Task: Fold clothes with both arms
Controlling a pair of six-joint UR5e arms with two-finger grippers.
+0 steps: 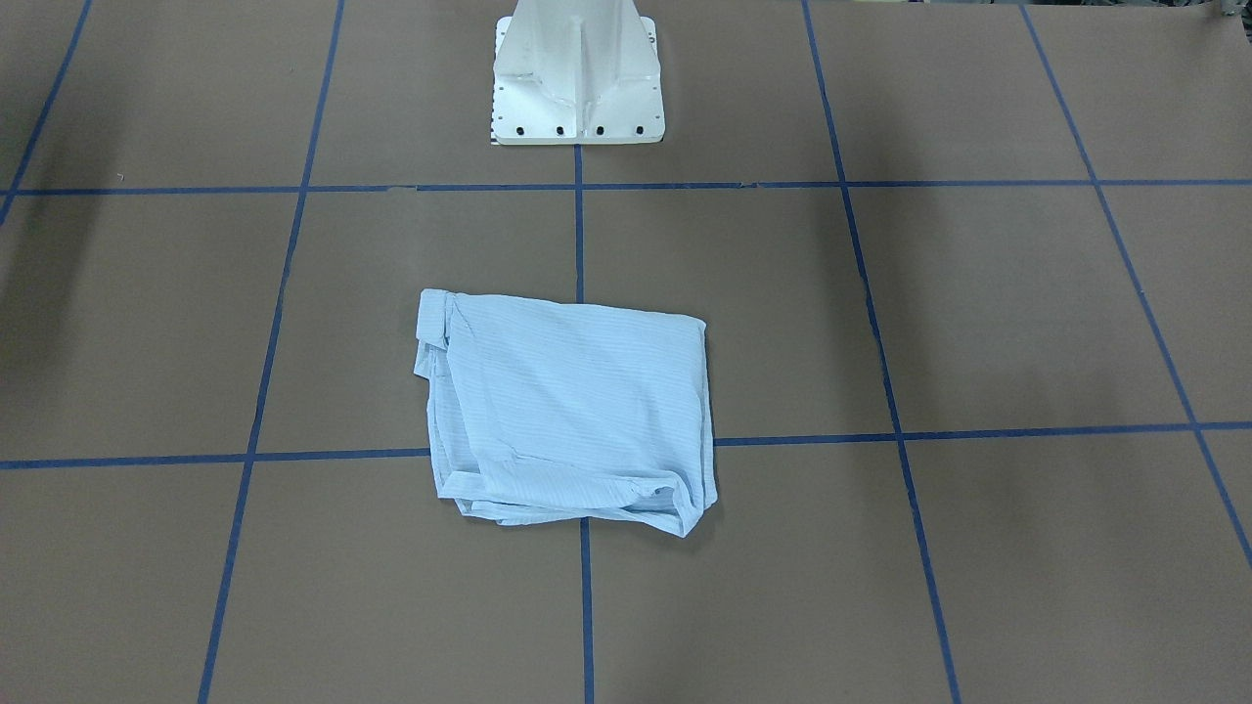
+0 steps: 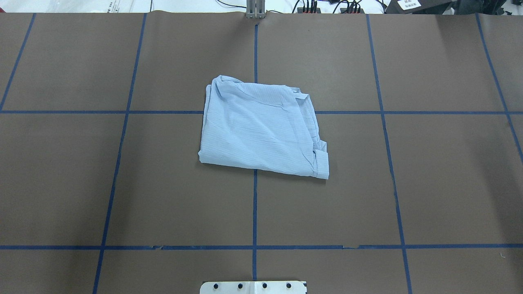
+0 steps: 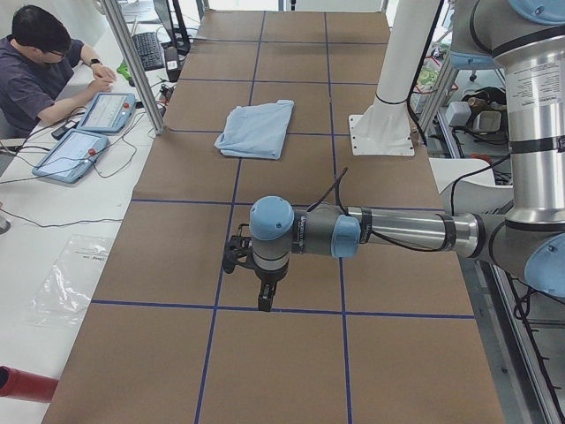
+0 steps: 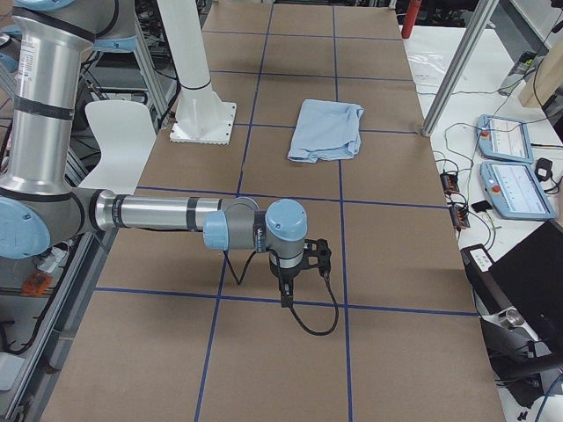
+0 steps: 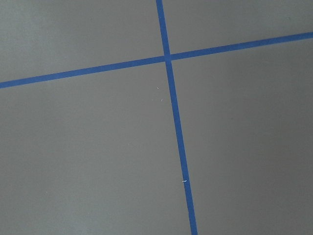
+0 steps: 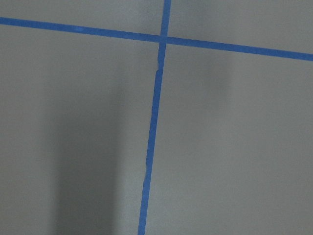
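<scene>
Shirt (image 2: 261,130) lies folded into a rough rectangle at mid-table (image 2: 163,183), flat on the brown paper and covering a crossing of the blue tape lines (image 2: 118,163), out in front of the white pedestal (image 1: 577,88). Its stacked edges and a cuff show along the robot's right side; the opposite side is a smooth fold.

The left arm (image 3: 388,231) stretches low over the table's left end, its gripper (image 3: 264,305) pointing down at a tape line, well apart from the shirt. The right arm (image 4: 167,215) does the same at the right end, gripper (image 4: 284,299) pointing down. Neither holds cloth; whether their fingers are spread or closed cannot be told. Both wrist views show only bare paper and crossed tape. An operator (image 3: 40,66) sits beside the table.
</scene>
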